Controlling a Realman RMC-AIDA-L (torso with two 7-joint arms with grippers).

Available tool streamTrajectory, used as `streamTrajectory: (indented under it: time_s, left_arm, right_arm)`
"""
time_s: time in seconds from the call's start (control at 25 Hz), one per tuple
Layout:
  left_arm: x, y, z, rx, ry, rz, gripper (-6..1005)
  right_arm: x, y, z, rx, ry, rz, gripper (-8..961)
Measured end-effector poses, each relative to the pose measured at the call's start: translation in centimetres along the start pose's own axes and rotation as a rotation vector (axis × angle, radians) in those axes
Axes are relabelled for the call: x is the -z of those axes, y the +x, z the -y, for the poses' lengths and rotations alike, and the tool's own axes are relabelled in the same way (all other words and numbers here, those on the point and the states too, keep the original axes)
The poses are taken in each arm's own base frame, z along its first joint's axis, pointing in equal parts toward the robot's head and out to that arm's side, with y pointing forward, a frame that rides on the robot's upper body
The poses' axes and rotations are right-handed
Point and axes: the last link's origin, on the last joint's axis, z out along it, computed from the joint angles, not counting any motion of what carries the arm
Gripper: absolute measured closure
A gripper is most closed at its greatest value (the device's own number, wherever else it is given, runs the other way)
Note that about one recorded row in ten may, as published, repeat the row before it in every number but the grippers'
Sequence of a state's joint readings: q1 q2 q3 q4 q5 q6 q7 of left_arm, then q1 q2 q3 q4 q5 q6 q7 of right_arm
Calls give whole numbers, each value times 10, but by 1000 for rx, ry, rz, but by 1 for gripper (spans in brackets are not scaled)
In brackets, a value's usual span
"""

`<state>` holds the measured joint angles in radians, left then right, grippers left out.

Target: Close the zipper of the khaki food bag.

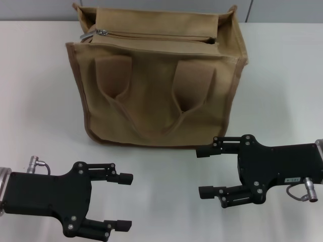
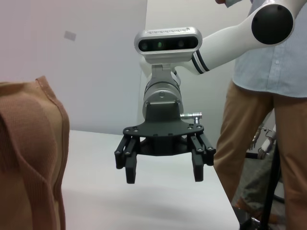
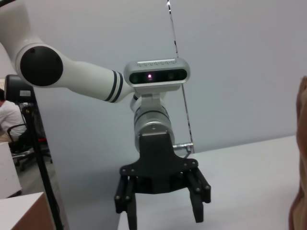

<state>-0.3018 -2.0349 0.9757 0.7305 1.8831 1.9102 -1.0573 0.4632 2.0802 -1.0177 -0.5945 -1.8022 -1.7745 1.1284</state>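
The khaki food bag (image 1: 156, 96) stands upright on the white table at the back middle, pockets and handle facing me. Its zipper (image 1: 161, 36) runs along the top, with the silver pull tab (image 1: 102, 33) at the left end. My left gripper (image 1: 125, 200) is open and empty, low at the front left, pointing right, well short of the bag. My right gripper (image 1: 203, 171) is open and empty at the front right, pointing left, just in front of the bag's lower right corner. The left wrist view shows the right gripper (image 2: 163, 171) and a bag edge (image 2: 29, 158); the right wrist view shows the left gripper (image 3: 163, 215).
The white table (image 1: 282, 75) spreads around the bag. A person in a light shirt and tan trousers (image 2: 268, 120) stands beside the table's edge behind my right arm. A wall lies behind the table.
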Motion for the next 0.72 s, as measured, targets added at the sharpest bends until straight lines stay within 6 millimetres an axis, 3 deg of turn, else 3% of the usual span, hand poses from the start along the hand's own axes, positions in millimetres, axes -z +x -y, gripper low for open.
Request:
streamTrajectory:
  time_s: [0.44,0.72]
  left_arm:
    - [-3,-1,1,2,18,-11,219]
    - [11,-1,7,-41,181,-88,222]
  right_arm:
    - [-9,9,0,-9,-6,-44,181]
    - [-8,8,-4,-20,-3,7,181]
